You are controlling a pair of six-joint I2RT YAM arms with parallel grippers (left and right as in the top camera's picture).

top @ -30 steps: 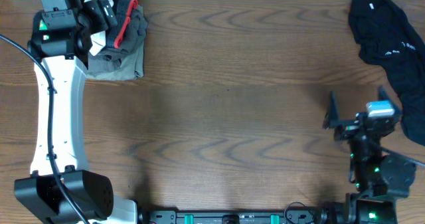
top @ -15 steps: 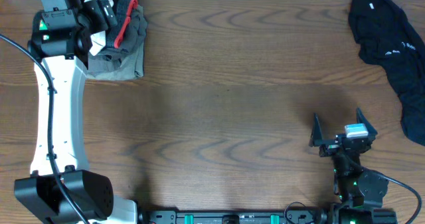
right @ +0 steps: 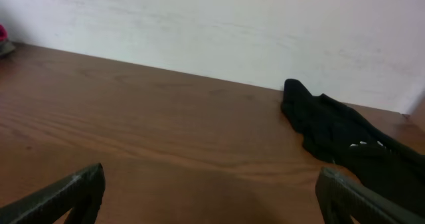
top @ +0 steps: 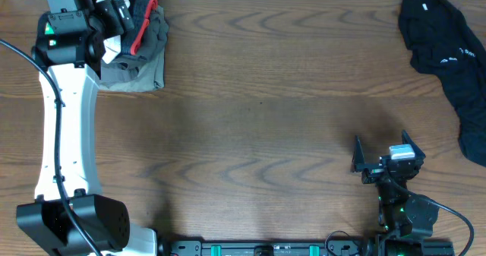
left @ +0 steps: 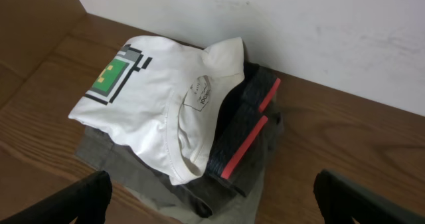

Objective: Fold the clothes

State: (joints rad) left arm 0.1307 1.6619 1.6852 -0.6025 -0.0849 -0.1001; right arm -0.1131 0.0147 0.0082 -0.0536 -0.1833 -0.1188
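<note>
**A:** Well, the left gripper (left: 222, 199) hangs over the far-left corner of the table (top: 258, 104), fingers spread wide with nothing between them.

**B:** And right below it is the white T-shirt (left: 153, 101). It's folded, its green square logo (left: 109, 76) faces up, and it sits on top of a stack.

**A:** What's underneath?

**B:** A grey garment (left: 126, 169) at the bottom, and a dark garment (left: 242, 131) with 2 red stripes peeking out at the shirt's side, close to the white wall (left: 299, 24).

**A:** And the right gripper (top: 382, 151)?

**B:** Down near the front edge on the right, fingers wide apart too, holding nothing, just tabletop beneath. 1 black garment (top: 448, 51) lies crumpled at the far-right corner, well apart from it.
</note>
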